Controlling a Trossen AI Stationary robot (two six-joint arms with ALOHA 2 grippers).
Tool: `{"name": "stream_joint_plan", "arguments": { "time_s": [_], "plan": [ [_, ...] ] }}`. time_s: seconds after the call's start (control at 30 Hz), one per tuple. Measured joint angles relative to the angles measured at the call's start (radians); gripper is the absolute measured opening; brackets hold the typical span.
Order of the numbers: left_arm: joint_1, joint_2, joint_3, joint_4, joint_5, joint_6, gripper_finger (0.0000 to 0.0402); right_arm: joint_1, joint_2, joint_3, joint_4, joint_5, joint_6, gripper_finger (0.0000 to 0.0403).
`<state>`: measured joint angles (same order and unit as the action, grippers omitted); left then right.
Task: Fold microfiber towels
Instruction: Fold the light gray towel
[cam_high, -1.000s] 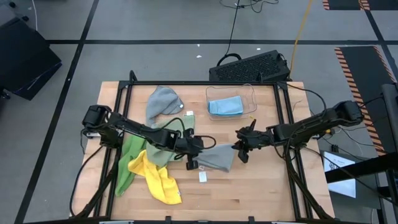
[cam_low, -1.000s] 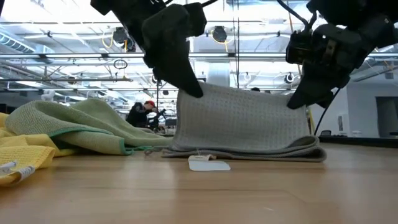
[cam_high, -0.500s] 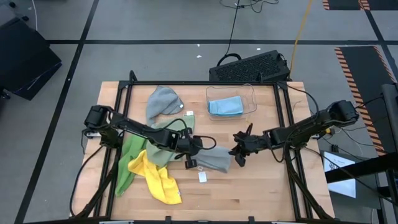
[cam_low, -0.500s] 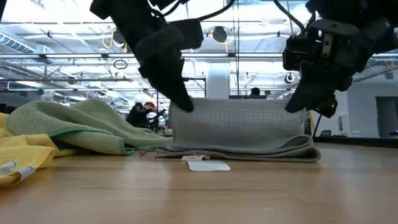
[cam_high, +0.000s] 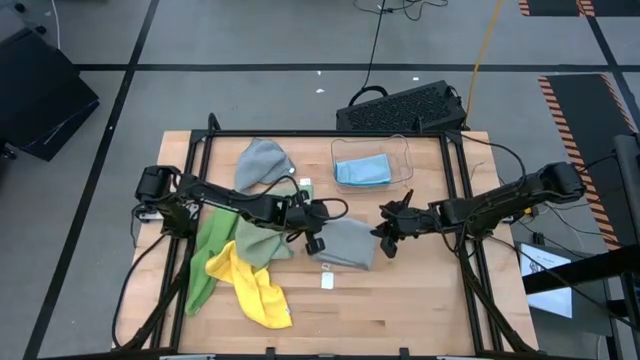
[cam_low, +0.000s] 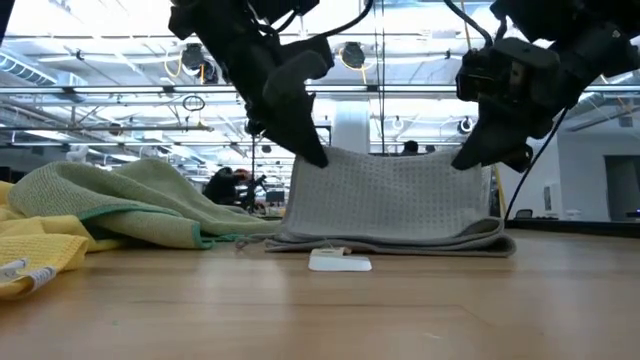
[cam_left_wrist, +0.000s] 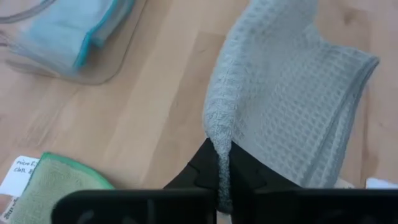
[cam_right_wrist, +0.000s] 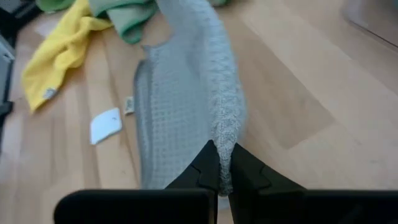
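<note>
L gripper & R gripper – both pinched on grey towel edge, apparently lifted

The wooden table stands on a grey floor marked with dark lines. At the upper left of the high view sits a black case; a black case lies just beyond the table's far edge, and orange-and-black hazard tape runs at the upper right. Across the room, bright ceiling lights hang among steel trusses, and a person sits far back.
</note>
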<state>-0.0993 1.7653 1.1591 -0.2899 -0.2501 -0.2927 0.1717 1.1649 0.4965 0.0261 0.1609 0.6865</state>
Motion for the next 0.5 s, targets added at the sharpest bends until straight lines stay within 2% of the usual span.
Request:
{"name": "stream_joint_plan", "arguments": {
  "time_s": [0.1, 0.3, 0.5],
  "plan": [
    [-0.002, 0.000, 0.000, 0.003, 0.023, 0.019, 0.0022, 0.006, 0.013, 0.000, -0.004, 0.001, -0.002, 0.0006],
    [-0.016, 0.020, -0.045, -0.003, 0.055, 0.030, 0.0007, 0.023, 0.028, 0.000, 0.036, -0.004, -0.026, 0.0006],
    [-0.022, 0.017, -0.080, 0.013, 0.077, 0.025, 0.0026, 0.049, 0.042, 0.002, 0.106, -0.035, -0.010, 0.0010]
  ]
}}
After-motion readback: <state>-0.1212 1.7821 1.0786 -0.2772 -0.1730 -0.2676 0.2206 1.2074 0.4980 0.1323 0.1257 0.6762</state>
